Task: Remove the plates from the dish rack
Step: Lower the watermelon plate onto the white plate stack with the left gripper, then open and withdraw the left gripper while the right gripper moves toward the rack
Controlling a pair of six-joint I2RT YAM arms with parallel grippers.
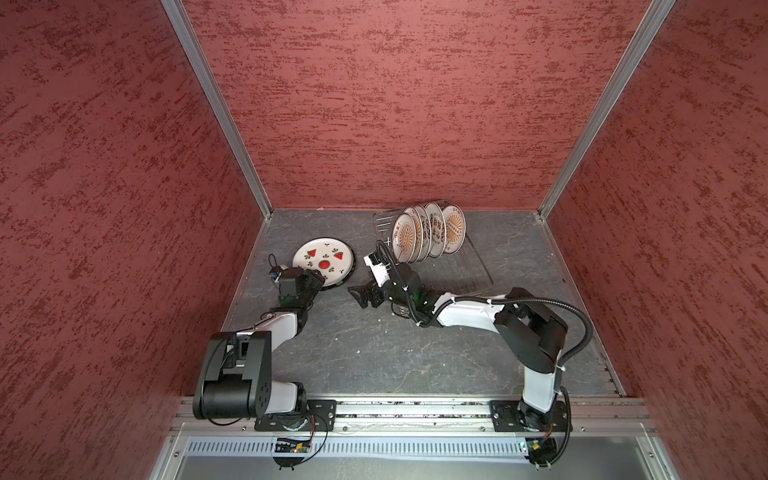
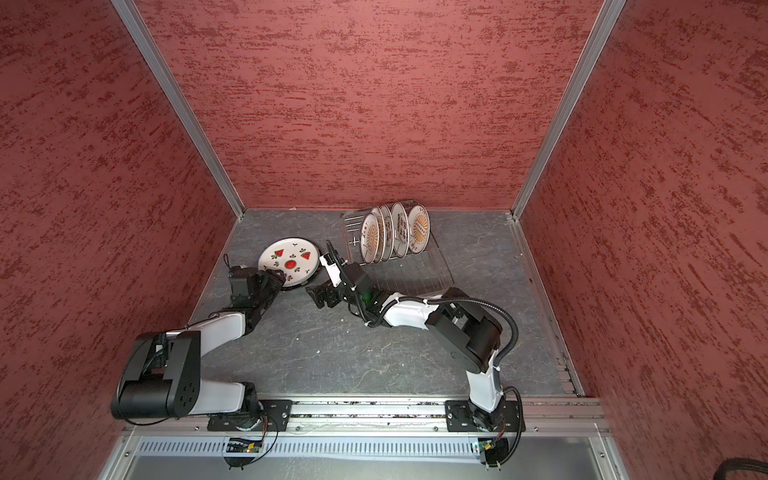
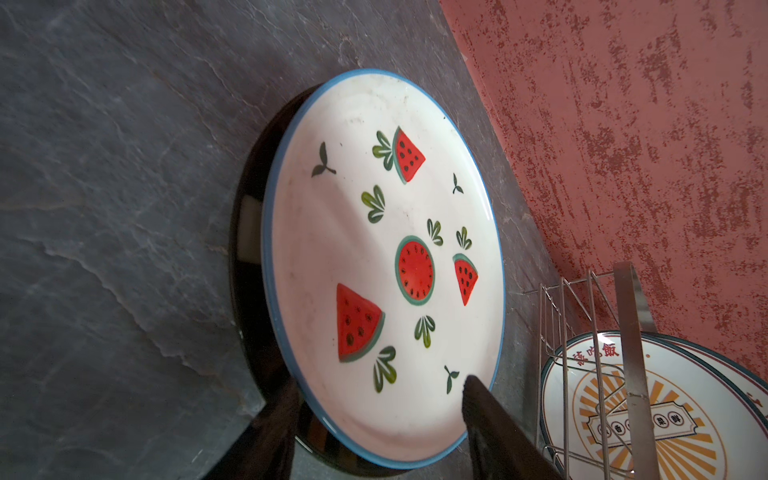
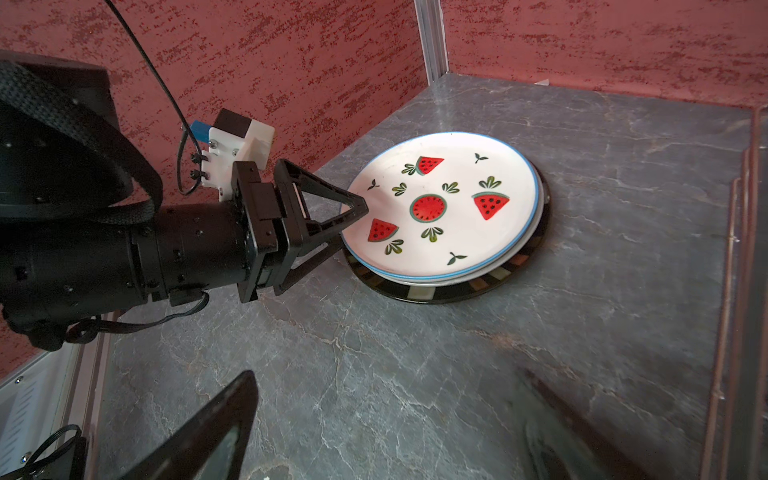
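Between red walls [image 1: 395, 104], grey stone tabletop [image 1: 374, 353]

plates: 8 | stack at 10 o'clock: 3 | watermelon plate [image 4: 457, 249]: 1 | plain white plate [image 4: 478, 279]: 1 | dark striped plate [image 4: 419, 294]: 1 | upright plates [image 1: 405, 241] at 1 o'clock: 5 | dish rack [image 1: 461, 274]: 1

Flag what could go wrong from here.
1. The open left gripper straddles the rim of the white watermelon-print plate; pulling back skewed might drag it off the stack, whose base is a dark striped plate.
2. The upright orange-patterned plates stand packed close in the silver wire dish rack; lifting one may tip its neighbours.
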